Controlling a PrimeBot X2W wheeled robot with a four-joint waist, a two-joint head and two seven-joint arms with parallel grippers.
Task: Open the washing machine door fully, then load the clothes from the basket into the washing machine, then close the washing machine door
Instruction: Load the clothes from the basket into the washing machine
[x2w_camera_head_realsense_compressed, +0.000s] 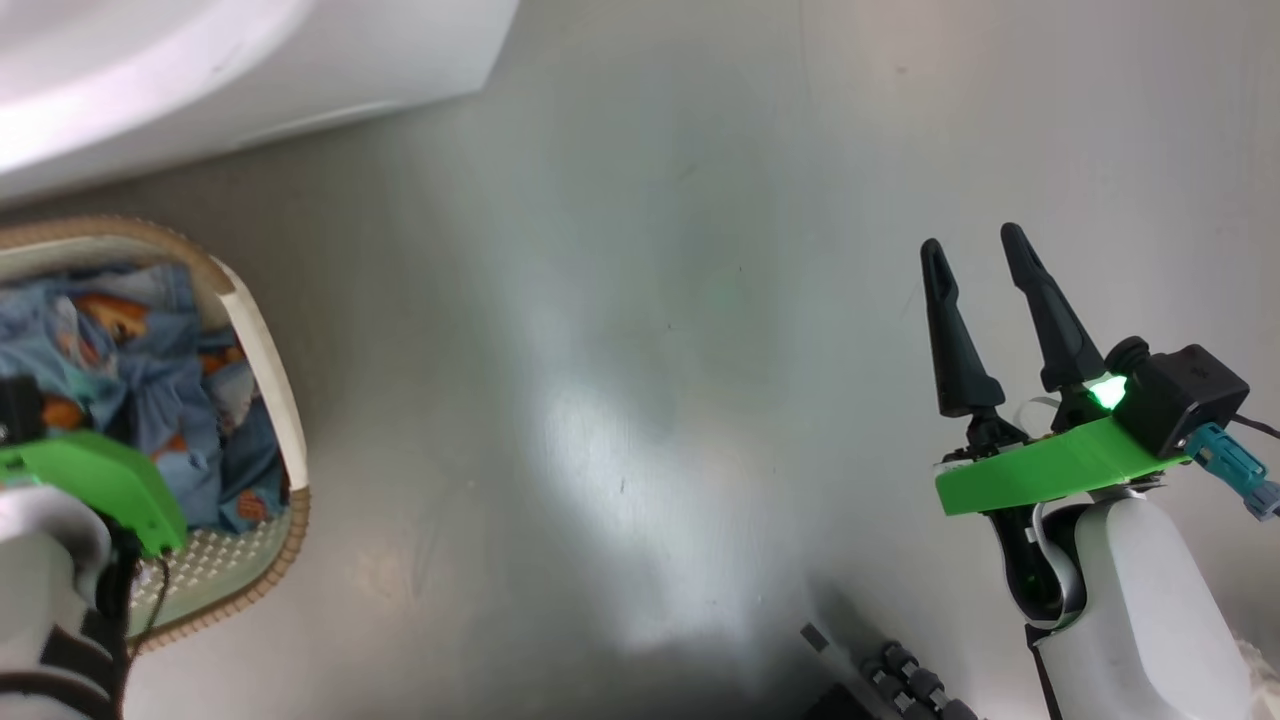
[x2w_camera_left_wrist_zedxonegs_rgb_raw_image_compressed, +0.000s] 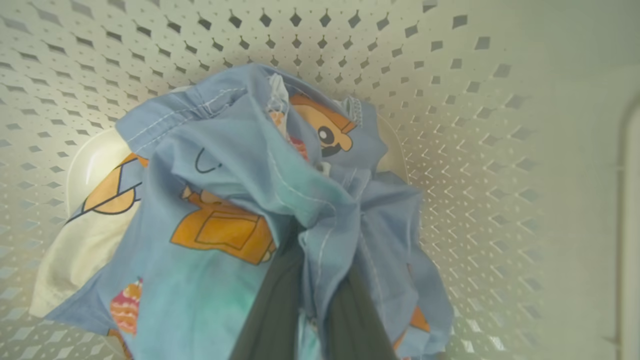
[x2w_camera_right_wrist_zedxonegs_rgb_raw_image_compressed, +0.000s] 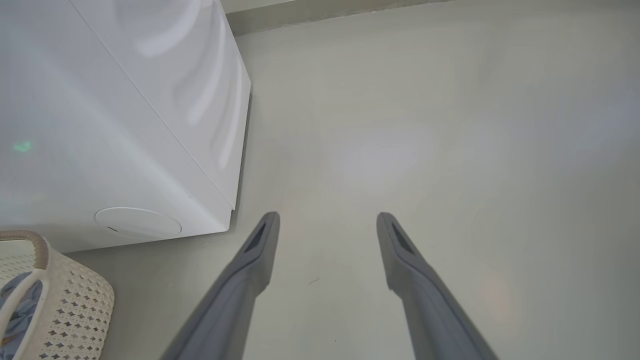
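the left gripper (x2w_camera_left_wrist_zedxonegs_rgb_raw_image_compressed: 317, 272) is down in the basket (x2w_camera_left_wrist_zedxonegs_rgb_raw_image_compressed: 450, 100), its two fingers (x2w_camera_left_wrist_zedxonegs_rgb_raw_image_compressed: 272, 310) drawn close with a fold of the clothes (x2w_camera_left_wrist_zedxonegs_rgb_raw_image_compressed: 240, 165) pinched between them. the fingertips are buried in the fabric, so how deep the bite goes is unclear. the blue cloth bunches up right at the fingers and spills around them on both sides. a cream piece (x2w_camera_left_wrist_zedxonegs_rgb_raw_image_compressed: 85, 235) lies under it, off to one side of the fingers and just past them. the perforated basket wall rings the gripper on all sides.

the right gripper (x2w_camera_head_realsense_compressed: 972, 242) hangs wide open and holds nothing, with bare floor (x2w_camera_right_wrist_zedxonegs_rgb_raw_image_compressed: 450, 150) ahead of its fingers. the basket sits well off to its side, and the washer (x2w_camera_right_wrist_zedxonegs_rgb_raw_image_compressed: 100, 125) with its round flap (x2w_camera_right_wrist_zedxonegs_rgb_raw_image_compressed: 137, 222) stands farther ahead on that same side.

likely trouble: the pinch looks like one thin fold, so the cloth could slip out on the lift. the cream piece is probably not in the grip and may stay behind, or ride up and drop on the floor. trailing cloth could catch the rim and drag or tip the light basket, since nothing steadies it.
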